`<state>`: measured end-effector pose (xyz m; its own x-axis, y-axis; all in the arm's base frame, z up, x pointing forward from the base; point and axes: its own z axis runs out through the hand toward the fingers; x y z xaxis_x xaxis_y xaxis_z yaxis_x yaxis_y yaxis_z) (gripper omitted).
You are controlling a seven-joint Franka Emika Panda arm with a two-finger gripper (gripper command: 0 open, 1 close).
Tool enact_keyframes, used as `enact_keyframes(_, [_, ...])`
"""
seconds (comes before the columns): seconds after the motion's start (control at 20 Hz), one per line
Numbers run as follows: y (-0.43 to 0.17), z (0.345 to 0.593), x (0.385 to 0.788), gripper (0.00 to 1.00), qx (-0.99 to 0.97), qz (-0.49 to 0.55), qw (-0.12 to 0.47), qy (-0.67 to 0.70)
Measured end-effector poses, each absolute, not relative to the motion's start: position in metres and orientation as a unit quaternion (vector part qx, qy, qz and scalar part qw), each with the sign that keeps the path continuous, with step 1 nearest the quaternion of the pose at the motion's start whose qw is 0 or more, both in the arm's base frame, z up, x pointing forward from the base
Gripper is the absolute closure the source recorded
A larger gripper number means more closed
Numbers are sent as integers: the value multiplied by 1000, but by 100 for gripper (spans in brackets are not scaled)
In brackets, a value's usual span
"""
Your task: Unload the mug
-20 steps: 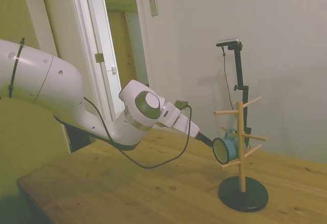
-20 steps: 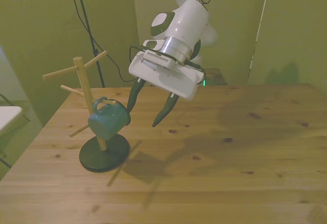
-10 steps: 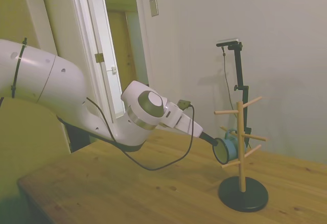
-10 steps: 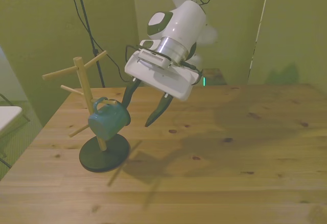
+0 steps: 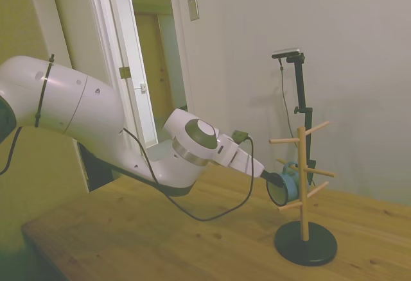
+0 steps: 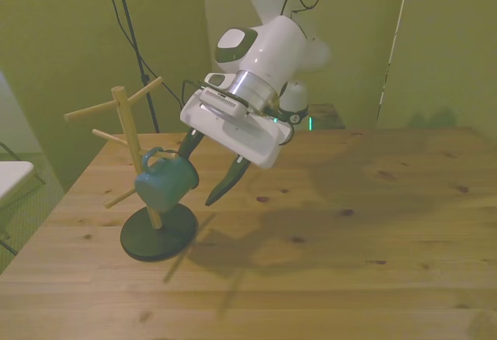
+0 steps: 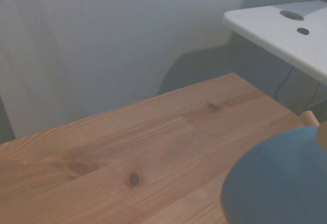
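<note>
The light blue-teal mug hangs by its handle on a lower peg of a wooden mug tree with a round dark base, at the front view's left. In the side view the mug shows its dark opening toward the arm. My gripper is open and tilted down right beside the mug. One finger reaches behind the mug's upper edge and the other hangs free on the side away from the tree. In the wrist view the mug is a blurred blue shape very close by.
The tree's upper pegs stick out above the mug. The wooden table stretches toward the front view's right. A white surface stands beyond the table's edge in the wrist view. A door and wall lie behind the arm.
The gripper has moved down and toward the mug, from beside it to partly around its side. Its fingers stay open. The mug has not moved on its peg.
</note>
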<state>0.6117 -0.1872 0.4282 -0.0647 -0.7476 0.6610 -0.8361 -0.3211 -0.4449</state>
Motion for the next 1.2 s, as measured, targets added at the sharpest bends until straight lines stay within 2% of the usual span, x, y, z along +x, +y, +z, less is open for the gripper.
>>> enact_keyframes(0.15, [-191, 423, 615, 0, 678, 446, 53, -582])
enact_keyframes(0.2, [-193, 422, 616, 100, 677, 446, 53, -583])
enact_keyframes(1.2, [-202, 420, 615, 100, 673, 446, 58, -587])
